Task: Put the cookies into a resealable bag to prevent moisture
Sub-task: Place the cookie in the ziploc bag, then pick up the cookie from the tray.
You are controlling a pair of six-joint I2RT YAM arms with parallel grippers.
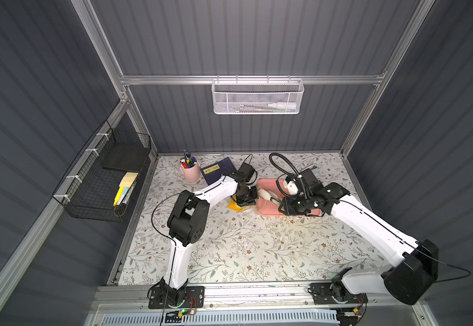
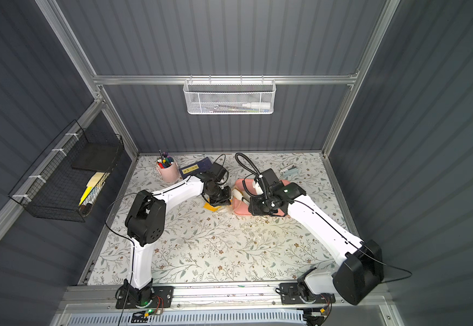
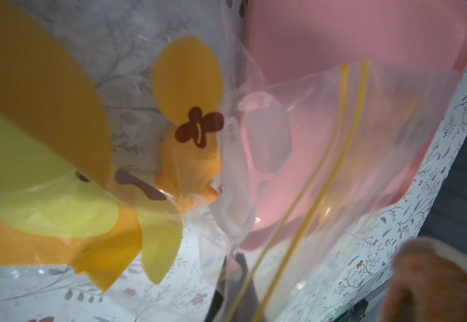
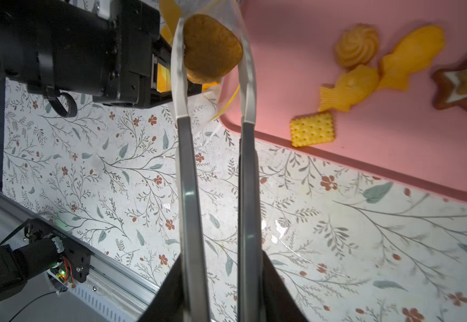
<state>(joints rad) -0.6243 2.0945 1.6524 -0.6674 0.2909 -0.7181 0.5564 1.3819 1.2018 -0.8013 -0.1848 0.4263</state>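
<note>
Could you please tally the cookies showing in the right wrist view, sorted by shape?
Plain brown cookie, held in the right gripper: 1
Swirl cookie: 1
Fish cookies: 2
Square cracker: 1
Star cookie: 1
Total: 6

You have a flat pink plastic tray (image 1: 266,210) on the floral-printed tabletop (image 1: 243,248). Beyond the tray's far corner lies a dark blue book (image 1: 217,169). A round pink cup of pens (image 1: 190,172) stands farther from the tray, just past the book.
</note>
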